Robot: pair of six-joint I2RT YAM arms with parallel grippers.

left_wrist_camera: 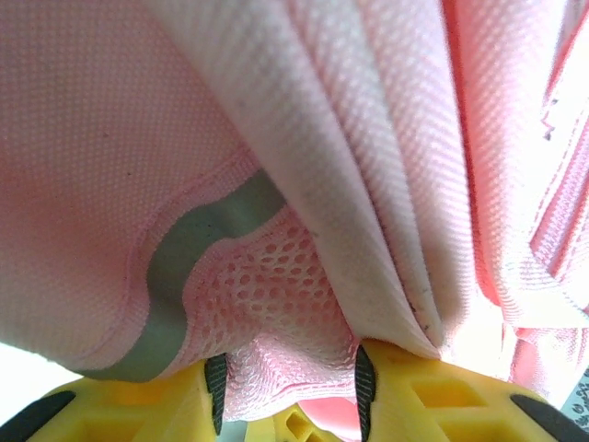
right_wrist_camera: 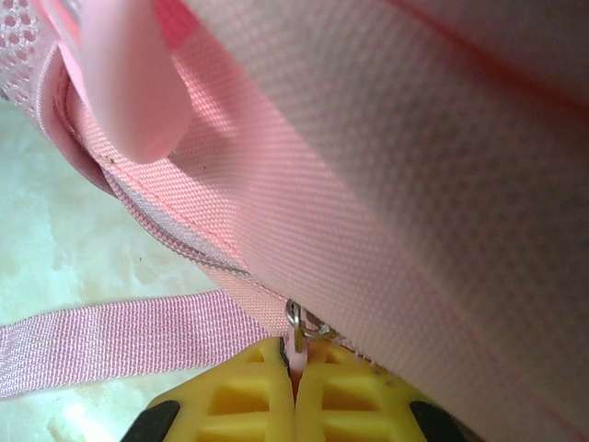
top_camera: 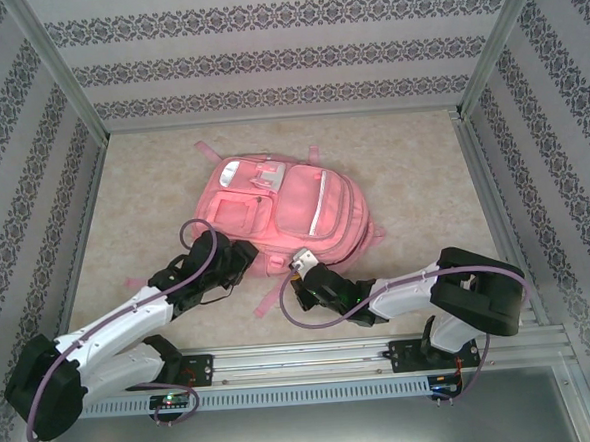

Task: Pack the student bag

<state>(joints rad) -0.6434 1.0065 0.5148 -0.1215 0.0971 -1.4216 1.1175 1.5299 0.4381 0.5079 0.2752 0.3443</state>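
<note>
The student bag lies flat mid-table, pink with pale trim and front pockets facing up. My left gripper is at its near-left edge. In the left wrist view, pink mesh fabric beside a grey trim strip bunches between the yellow fingers, and the left gripper is part open around it. My right gripper is at the bag's near edge. In the right wrist view, the right gripper is shut on the pink zipper pull hanging from a metal ring on the bag's zipper.
A loose pink strap lies on the beige table just left of the right gripper. Patterned walls with aluminium posts enclose the table on three sides. A metal rail runs along the near edge by the arm bases.
</note>
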